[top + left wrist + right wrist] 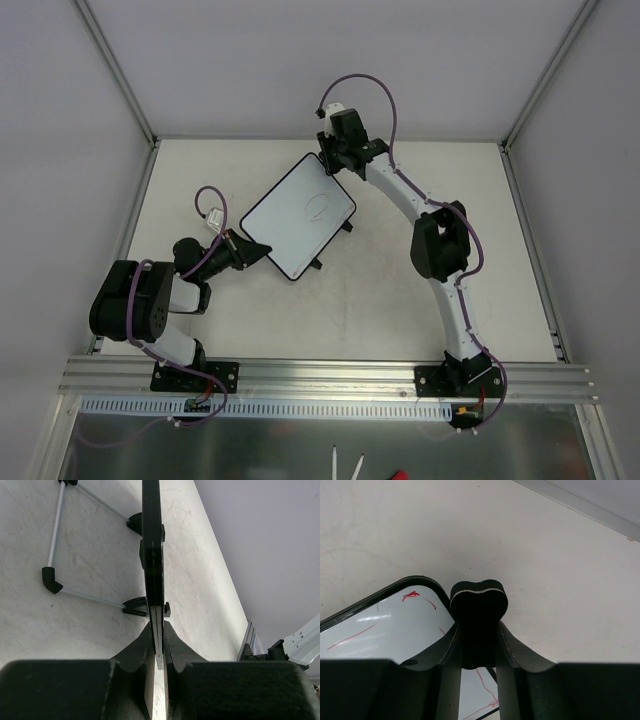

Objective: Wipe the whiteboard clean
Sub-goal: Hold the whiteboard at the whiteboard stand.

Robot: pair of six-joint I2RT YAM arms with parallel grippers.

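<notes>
The whiteboard (296, 217) lies tilted at mid-table with a faint red scribble (318, 207) near its middle. My left gripper (254, 250) is shut on the board's near-left edge. In the left wrist view the board (152, 555) shows edge-on, pinched between the fingers of the left gripper (159, 642). My right gripper (336, 160) is at the board's far corner, shut on the small black bone-shaped eraser (479, 602). In the right wrist view the right gripper (479, 629) holds the eraser just past the board's rounded corner (395, 622), where red marks (411, 596) show.
The board's two black feet (316, 265) stick out on its right side. In the left wrist view thin silver rods with black corner pieces (49, 578) lie beside the feet. Aluminium rails (130, 210) edge the white table on both sides, and a wall stands behind.
</notes>
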